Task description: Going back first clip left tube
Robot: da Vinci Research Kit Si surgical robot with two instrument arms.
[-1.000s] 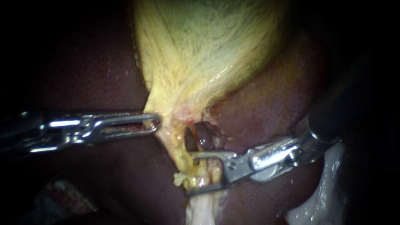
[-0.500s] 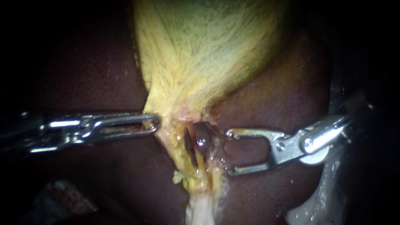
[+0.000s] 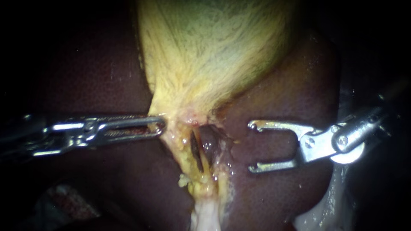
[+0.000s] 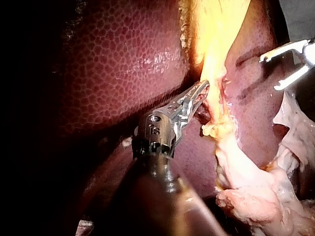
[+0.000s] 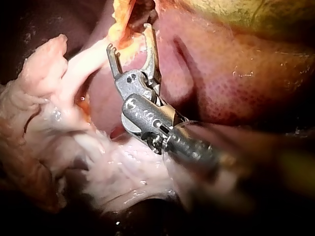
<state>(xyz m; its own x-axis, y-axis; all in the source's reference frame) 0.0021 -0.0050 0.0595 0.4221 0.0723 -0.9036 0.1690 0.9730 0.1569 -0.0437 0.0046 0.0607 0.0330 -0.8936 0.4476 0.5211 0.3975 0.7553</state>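
Observation:
The yellow-green gallbladder [image 3: 209, 55] narrows to a neck against the dark liver [image 3: 282, 94]. Below the neck, yellow strands of tissue [image 3: 188, 160] run down beside a dark opening [image 3: 198, 149]; I make out no clip there. My left instrument [image 3: 159, 126] comes in level, its jaws shut on the neck's left edge, also seen in the left wrist view [image 4: 201, 92]. My right instrument [image 3: 251, 147] stands to the right of the strands, off the tissue, with jaws wide open and empty. In the right wrist view [image 5: 130, 39] orange-yellow tissue [image 5: 123, 22] lies just ahead of them.
Pale, whitish loose tissue [image 3: 329, 205] lies at the lower right and below the strands [image 3: 205, 214]. In the right wrist view it heaps beside and under the shaft [image 5: 59, 113]. Liver surface [image 4: 123, 64] surrounds the working spot on both sides.
My right instrument has drawn back to the right from around the strands, its jaws staying open. The left instrument has held still.

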